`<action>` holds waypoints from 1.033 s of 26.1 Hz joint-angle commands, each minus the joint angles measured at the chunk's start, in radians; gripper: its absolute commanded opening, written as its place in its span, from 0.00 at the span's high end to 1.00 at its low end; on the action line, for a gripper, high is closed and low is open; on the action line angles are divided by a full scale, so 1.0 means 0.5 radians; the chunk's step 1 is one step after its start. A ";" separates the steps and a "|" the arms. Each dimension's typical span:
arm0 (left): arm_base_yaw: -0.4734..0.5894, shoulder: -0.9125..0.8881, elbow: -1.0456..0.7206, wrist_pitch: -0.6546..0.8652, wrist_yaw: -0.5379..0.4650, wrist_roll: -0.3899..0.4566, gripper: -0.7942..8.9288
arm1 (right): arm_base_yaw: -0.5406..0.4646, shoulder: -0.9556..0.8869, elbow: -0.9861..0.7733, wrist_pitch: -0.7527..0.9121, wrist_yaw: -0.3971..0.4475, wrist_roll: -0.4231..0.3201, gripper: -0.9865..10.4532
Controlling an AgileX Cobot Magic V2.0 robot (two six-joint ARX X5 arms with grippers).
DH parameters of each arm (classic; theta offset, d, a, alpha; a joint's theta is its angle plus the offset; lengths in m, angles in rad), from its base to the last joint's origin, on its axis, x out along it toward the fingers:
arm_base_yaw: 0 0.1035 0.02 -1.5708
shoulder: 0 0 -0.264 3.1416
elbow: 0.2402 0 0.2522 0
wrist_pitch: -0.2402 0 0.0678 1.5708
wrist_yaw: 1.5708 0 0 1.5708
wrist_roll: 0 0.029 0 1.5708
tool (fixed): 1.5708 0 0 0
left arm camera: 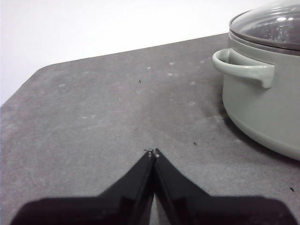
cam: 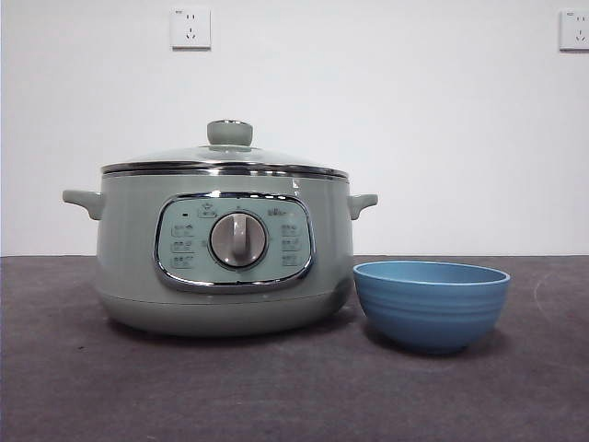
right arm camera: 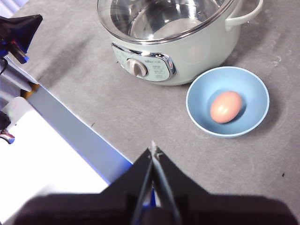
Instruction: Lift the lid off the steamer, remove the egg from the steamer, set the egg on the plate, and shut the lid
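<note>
The pale green steamer stands on the dark table with its lid resting on it; the pot also shows from above in the right wrist view. Right beside it stands the blue plate, a small bowl. A brown egg lies inside the plate. My left gripper is shut and empty, low over bare table off to the side of the steamer's side handle. My right gripper is shut and empty, high above the table's front, away from the plate.
The table's front edge runs below my right gripper, with white and blue equipment beyond it. A rounded table corner lies beyond the left gripper. Two wall sockets sit on the white wall behind.
</note>
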 commanded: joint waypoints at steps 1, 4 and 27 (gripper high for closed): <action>0.007 -0.005 -0.027 0.005 -0.010 -0.014 0.92 | 0.002 -0.002 -0.011 0.007 0.001 0.011 0.91; 0.007 -0.005 -0.027 0.005 -0.010 -0.014 0.92 | 0.002 -0.002 -0.011 0.005 0.002 0.011 0.91; 0.007 -0.005 -0.027 0.007 -0.010 -0.014 0.92 | -1.009 -1.293 -1.666 1.739 0.076 -0.130 0.91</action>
